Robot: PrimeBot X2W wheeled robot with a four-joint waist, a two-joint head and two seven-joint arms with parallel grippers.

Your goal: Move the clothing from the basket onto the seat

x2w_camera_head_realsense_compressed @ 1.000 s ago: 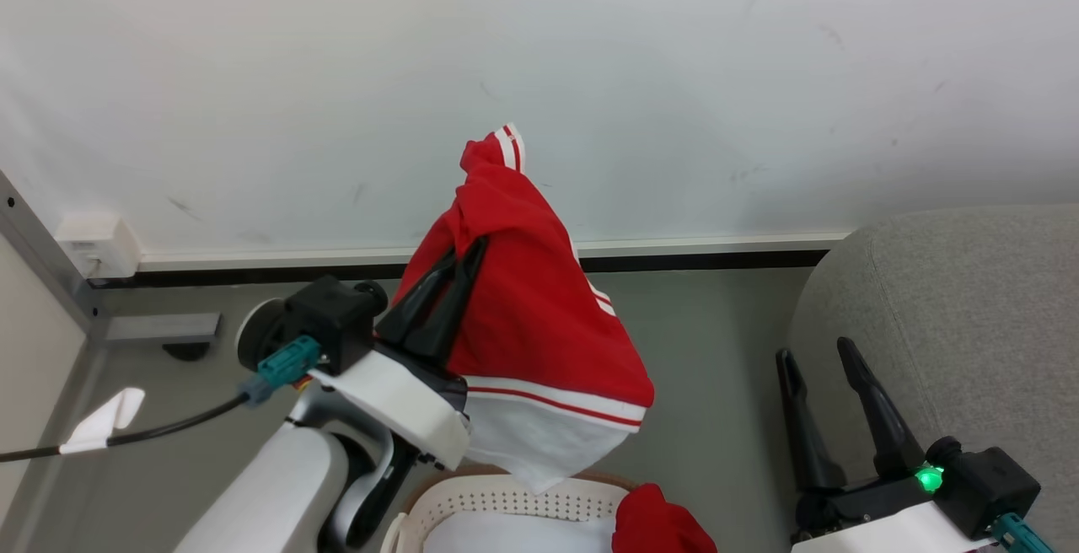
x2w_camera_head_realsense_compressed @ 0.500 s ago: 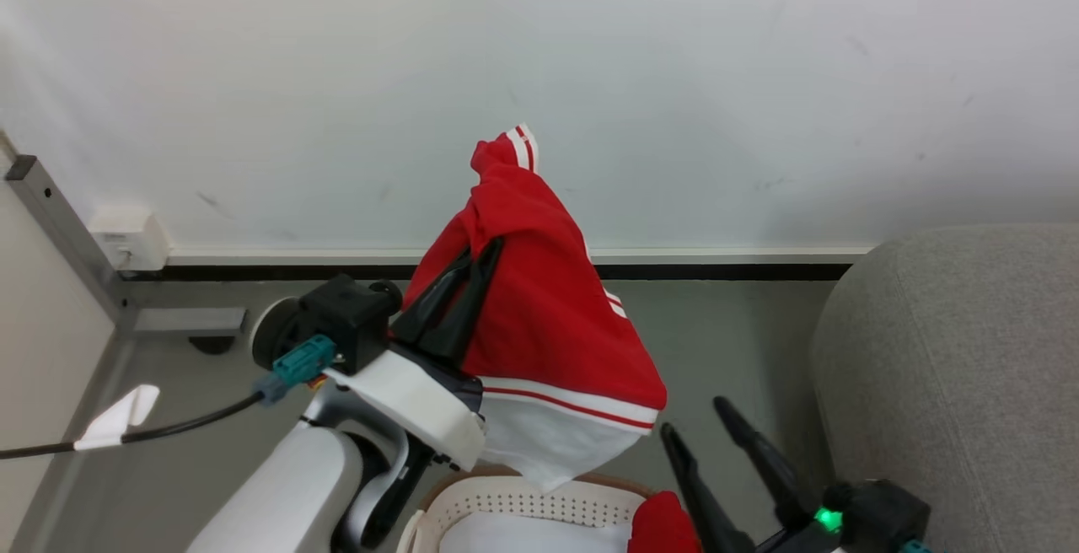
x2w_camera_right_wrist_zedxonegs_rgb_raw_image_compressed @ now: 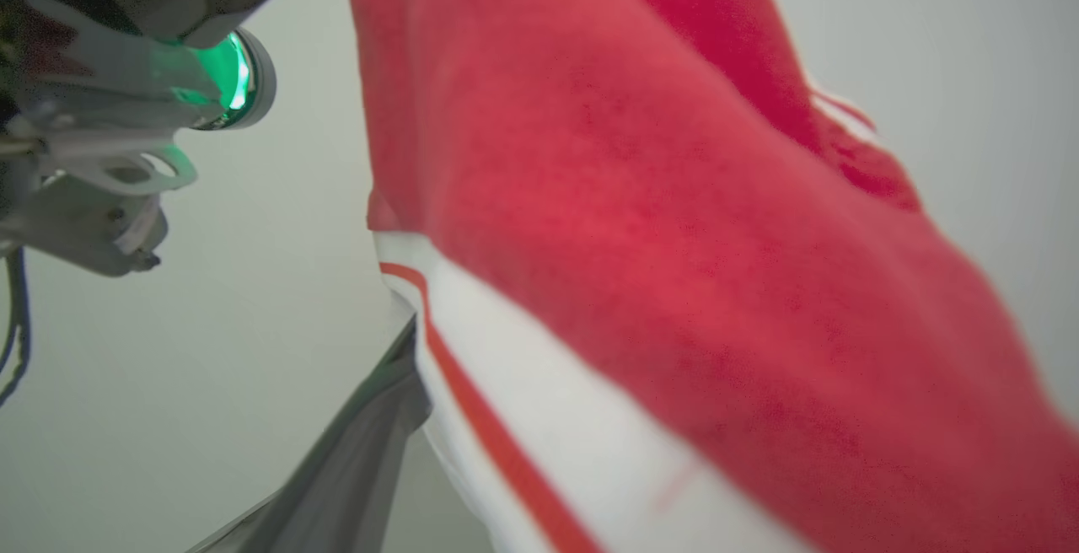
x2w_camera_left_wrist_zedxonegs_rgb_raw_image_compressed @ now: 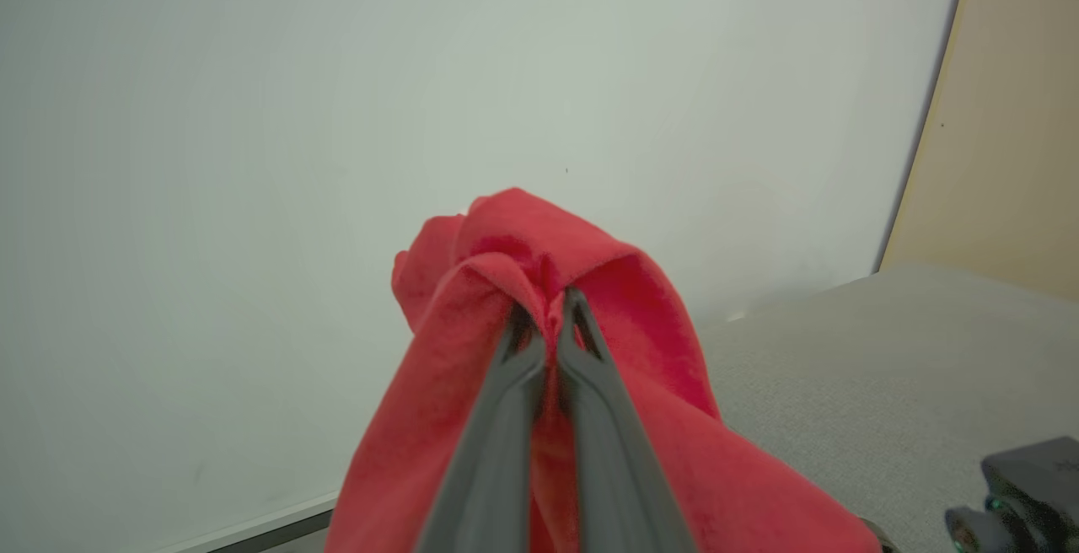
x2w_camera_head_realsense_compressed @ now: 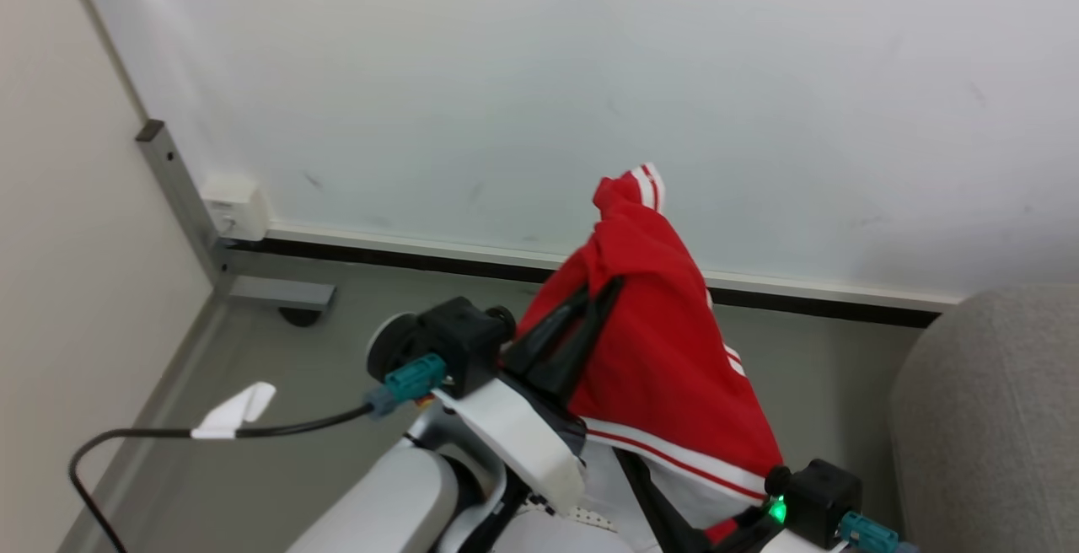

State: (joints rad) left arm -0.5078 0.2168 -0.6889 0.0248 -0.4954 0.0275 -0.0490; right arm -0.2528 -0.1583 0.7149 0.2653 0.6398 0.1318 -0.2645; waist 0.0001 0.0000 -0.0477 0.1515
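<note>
**Limp red cloth, pinched at a fold**

Your left gripper (x2w_camera_head_realsense_compressed: 603,285) has its fingers clenched on the bright red soft fabric garment (x2w_camera_head_realsense_compressed: 666,351), which hangs in the air apart from the light grey woven seat (x2w_camera_head_realsense_compressed: 986,418) to your right. Expect it to be light and floppy, so grasp bunched folds. The right gripper (x2w_camera_head_realsense_compressed: 657,498) is beside the cloth, and its fingers stand wide open.

Bare floor (x2w_camera_head_realsense_compressed: 826,367) lies open between the hanging clothing (x2w_camera_head_realsense_compressed: 666,351) and the seat (x2w_camera_head_realsense_compressed: 995,418); the wall (x2w_camera_head_realsense_compressed: 539,72) closes the far side.

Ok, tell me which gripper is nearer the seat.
Right. The right gripper is low, just left of the seat; the left gripper is further left, raised, clamping the red garment.
</note>
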